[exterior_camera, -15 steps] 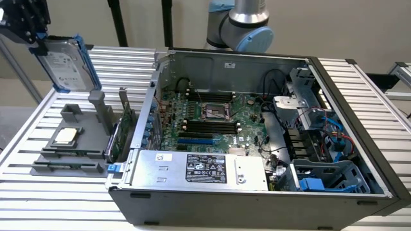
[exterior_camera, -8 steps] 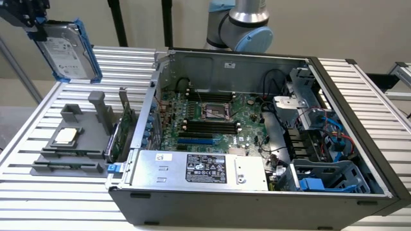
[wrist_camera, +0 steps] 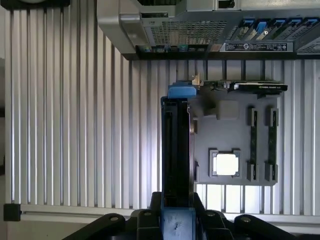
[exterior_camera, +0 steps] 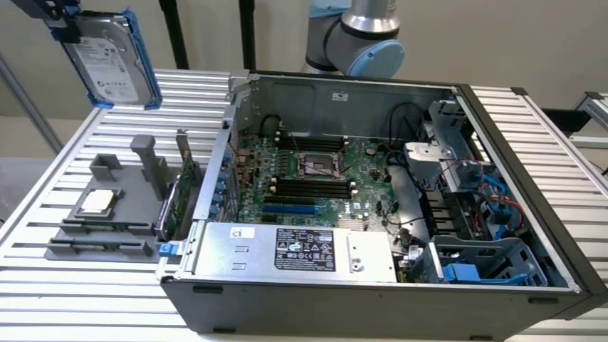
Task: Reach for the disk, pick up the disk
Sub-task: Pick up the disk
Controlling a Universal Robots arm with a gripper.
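The ribbed aluminium table [exterior_camera: 85,303] carries an open computer case [exterior_camera: 380,308], dark steel outside, bare metal and green circuit board within. A boxy silver power supply [exterior_camera: 295,249] sits along the case's near wall. Beside the case, towards the exterior view's left, lies a matte grey plastic tray [exterior_camera: 124,217]. High above that tray hangs the disk [exterior_camera: 109,60] (flat, silvery, white label, blue plastic rails), pinched narrowly at its end by the gripper [wrist_camera: 177,214]. A small square shiny chip [exterior_camera: 99,201] rests in the tray.
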